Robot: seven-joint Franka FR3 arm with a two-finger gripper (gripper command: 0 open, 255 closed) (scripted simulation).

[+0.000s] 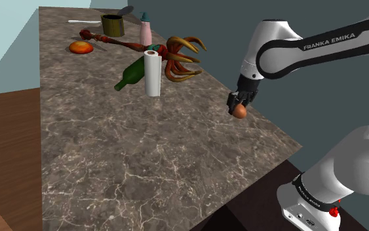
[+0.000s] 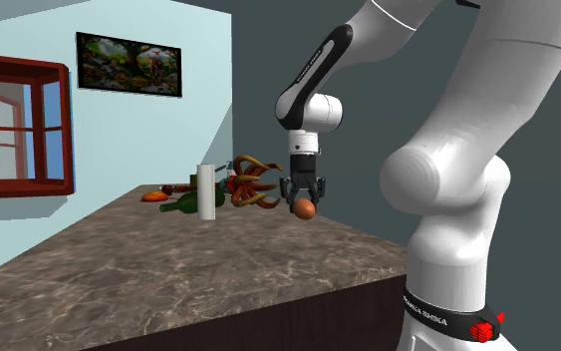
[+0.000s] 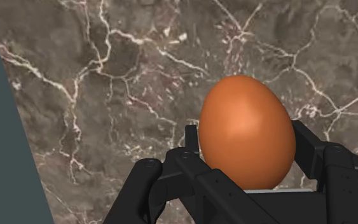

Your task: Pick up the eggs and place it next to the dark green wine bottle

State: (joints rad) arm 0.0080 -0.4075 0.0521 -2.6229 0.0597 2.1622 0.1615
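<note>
Egg (image 3: 247,130) pinched by tool (image 1: 240,105), aloft above tabletop (image 1: 143,157) edge near stand. Long axis crosswise to pinch line, narrow end away from wrist camera. Bottle (image 1: 132,73) well apart.

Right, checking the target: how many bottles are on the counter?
2. A dark green wine bottle lies on its side beside the white roll; a pale pink bottle with a blue cap stands further back. Others may be hidden.
</note>
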